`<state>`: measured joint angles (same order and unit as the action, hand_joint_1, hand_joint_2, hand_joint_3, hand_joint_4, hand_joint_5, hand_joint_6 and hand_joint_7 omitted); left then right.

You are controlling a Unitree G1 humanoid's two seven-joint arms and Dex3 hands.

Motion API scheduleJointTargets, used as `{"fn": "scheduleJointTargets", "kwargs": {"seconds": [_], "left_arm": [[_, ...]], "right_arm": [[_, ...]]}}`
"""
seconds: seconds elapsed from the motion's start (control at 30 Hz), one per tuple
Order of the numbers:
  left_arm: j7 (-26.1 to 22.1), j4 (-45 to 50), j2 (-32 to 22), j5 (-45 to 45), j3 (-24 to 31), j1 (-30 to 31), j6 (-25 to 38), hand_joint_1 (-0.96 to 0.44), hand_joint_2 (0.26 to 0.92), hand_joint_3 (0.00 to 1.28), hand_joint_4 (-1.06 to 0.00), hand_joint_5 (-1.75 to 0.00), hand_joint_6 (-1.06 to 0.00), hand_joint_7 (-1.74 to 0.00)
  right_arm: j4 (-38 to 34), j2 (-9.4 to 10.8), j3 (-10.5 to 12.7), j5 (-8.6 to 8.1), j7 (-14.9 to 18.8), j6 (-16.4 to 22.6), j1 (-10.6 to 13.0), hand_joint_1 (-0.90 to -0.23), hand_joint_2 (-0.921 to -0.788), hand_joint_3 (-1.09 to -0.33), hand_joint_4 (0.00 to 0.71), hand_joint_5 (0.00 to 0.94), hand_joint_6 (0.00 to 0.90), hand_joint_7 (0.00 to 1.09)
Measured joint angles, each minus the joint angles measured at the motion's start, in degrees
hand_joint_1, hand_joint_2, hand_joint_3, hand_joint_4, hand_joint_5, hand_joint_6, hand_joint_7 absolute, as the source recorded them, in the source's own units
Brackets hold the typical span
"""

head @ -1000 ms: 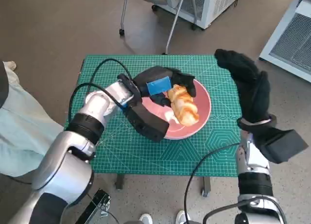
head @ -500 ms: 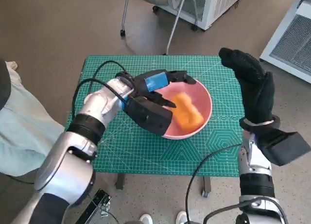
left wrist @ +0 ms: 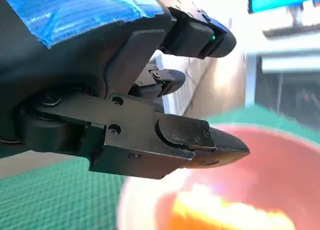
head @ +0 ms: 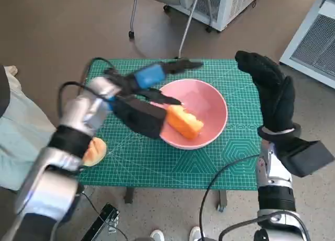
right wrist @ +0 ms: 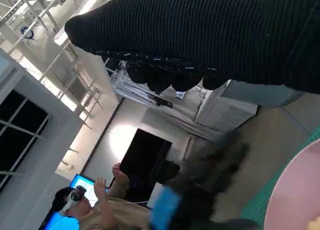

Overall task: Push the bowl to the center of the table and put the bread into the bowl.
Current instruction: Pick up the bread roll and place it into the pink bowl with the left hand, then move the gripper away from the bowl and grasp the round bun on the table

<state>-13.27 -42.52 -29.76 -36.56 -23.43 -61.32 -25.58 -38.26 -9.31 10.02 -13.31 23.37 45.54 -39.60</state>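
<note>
Head view: the pink bowl (head: 201, 113) sits near the middle of the green table (head: 157, 162), bread (head: 183, 122) lying against its near-left rim. The left hand (head: 149, 84), blurred, hangs above the bowl's left side, fingers spread and empty. The right hand (head: 269, 92) stands raised over the table's right edge, fingers apart, holding nothing.

Left wrist view: black fingers (left wrist: 200, 140) splayed above the bowl (left wrist: 280, 155) and blurred bread (left wrist: 225, 215).

Right wrist view: the glove (right wrist: 210, 35), the bowl's rim (right wrist: 295, 190), a person (right wrist: 95, 205) beyond.

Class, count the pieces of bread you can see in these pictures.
2: one orange bread piece lies in the pink bowl; another golden bread roll sits at the green mat's left edge, partly hidden.
</note>
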Motion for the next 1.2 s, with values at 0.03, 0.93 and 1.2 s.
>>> {"fn": "scheduleJointTargets", "kwargs": {"seconds": [0.03, 0.93, 1.2], "left_arm": [[-0.89, 2.49, -1.23, 0.77, 1.06, 1.23, 0.34, -0.21, 0.912, 0.02, -0.34, -0.11, -0.36, -0.26], [-29.38, 52.53, -29.41, 13.0, 31.26, 46.08, 30.13, -0.02, 0.859, 0.0, -0.32, 0.0, -0.41, -0.05], [-31.53, 55.73, -30.2, 14.22, 33.59, 51.4, 33.65, 0.05, 0.843, 0.0, -0.31, 0.0, -0.42, -0.03]], "right_arm": [[0.03, 0.14, -0.06, -0.01, 0.0, -0.06, -0.03, -0.393, -0.852, -0.7, 0.48, 0.014, 0.174, 0.9], [-0.5, 0.69, -0.87, -1.51, 2.07, -1.09, -0.27, -0.382, -0.831, -0.743, 0.481, 0.019, 0.147, 0.9], [-1.54, 1.22, -0.98, -2.29, 2.77, -1.29, -0.85, -0.382, -0.829, -0.747, 0.481, 0.02, 0.143, 0.9]]}}
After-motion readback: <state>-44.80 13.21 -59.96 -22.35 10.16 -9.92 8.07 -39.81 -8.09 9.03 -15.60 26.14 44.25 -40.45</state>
